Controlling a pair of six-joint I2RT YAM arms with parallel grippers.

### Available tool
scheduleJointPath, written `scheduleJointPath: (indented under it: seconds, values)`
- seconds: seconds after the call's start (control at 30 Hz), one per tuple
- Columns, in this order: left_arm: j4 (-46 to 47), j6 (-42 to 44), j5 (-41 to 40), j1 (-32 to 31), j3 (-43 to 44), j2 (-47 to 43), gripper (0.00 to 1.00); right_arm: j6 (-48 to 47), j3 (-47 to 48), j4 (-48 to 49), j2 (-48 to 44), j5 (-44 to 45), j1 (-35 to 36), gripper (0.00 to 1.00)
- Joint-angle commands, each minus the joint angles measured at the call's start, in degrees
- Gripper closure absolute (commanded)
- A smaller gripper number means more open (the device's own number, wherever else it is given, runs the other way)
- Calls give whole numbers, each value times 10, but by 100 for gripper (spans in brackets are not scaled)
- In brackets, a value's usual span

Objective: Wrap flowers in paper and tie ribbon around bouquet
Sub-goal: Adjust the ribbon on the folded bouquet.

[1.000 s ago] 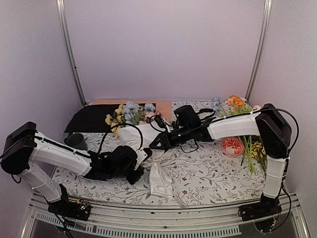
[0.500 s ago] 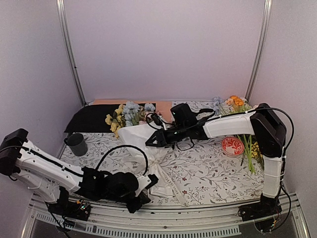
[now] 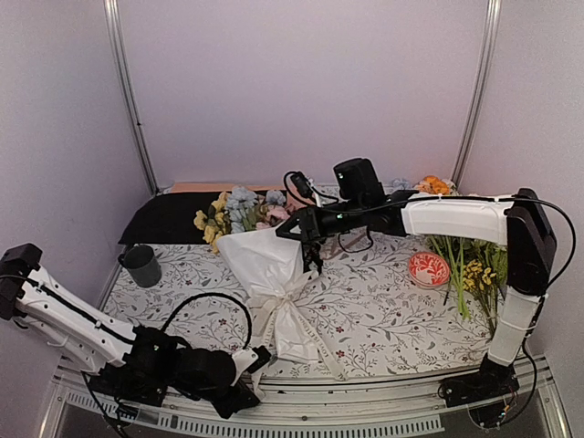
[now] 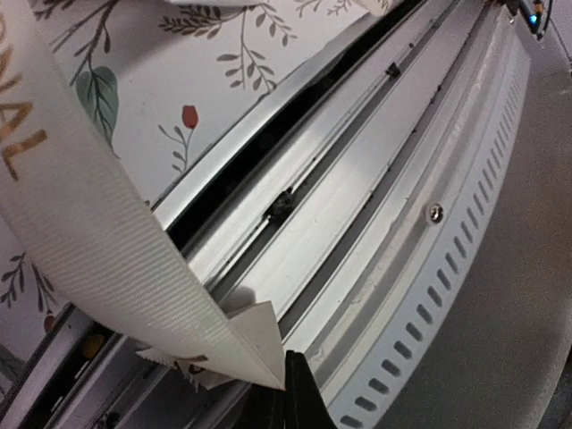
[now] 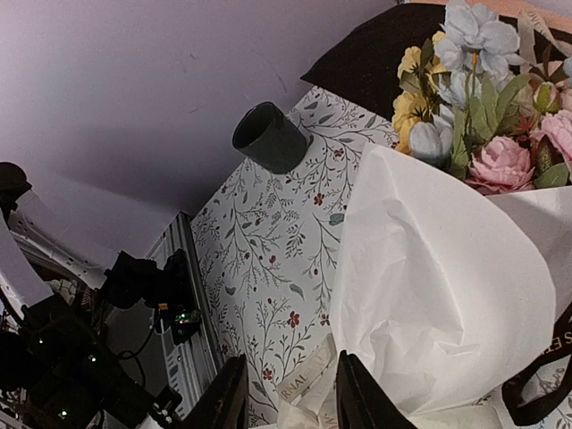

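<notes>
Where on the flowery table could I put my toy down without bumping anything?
Best spot: the bare cloth between the ribbon tails and the red-and-white disc. Another bare patch lies between the dark cup and the bouquet. The back edge is crowded with the black sheet and flowers, and the right side with loose sprigs.

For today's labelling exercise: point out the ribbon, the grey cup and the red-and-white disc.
ribbon (image 4: 89,232): left wrist view, middle of band.
grey cup (image 3: 144,267): top view, side wall.
red-and-white disc (image 3: 428,268): top view, centre.
</notes>
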Motion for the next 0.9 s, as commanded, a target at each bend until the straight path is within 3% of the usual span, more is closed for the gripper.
scheduleJointPath:
  seconds: [0.0, 0.1, 0.17, 0.23, 0.4, 0.47, 0.57, 0.67, 0.73, 0.87]
  values:
    - [-7, -26, -6, -17, -2, -9, 100, -5, -43, -30, -49, 37, -24, 63]
    - [-15, -21, -16, -17, 0, -7, 98, 13, -92, -36, -64, 51, -40, 61]
    - [-55, -24, -42, -17, 13, -12, 70, 31, -125, -35, -72, 57, -55, 56]
    - [-98, -19, -80, -19, 34, -33, 48, 44, -147, -36, -74, 60, -72, 48]
    - [-123, 22, -156, -5, 41, -160, 27, 70, -161, -42, -46, 52, -93, 36]
    - [-72, 37, -123, 36, 4, -235, 29, 79, -158, -32, -20, 42, -93, 33]
    - [-113, -40, -137, 150, -50, -345, 46, 102, -149, -3, 16, 12, -93, 31]
    - [-152, -106, -116, 235, -105, -444, 36, 132, -149, 33, 45, -9, -93, 29]
    - [-143, -99, -105, 247, -120, -465, 36, 152, -153, 55, 58, -23, -91, 26]
    - [-195, -60, -123, 249, -81, -377, 26, 160, -136, 55, 81, -27, -80, 25]
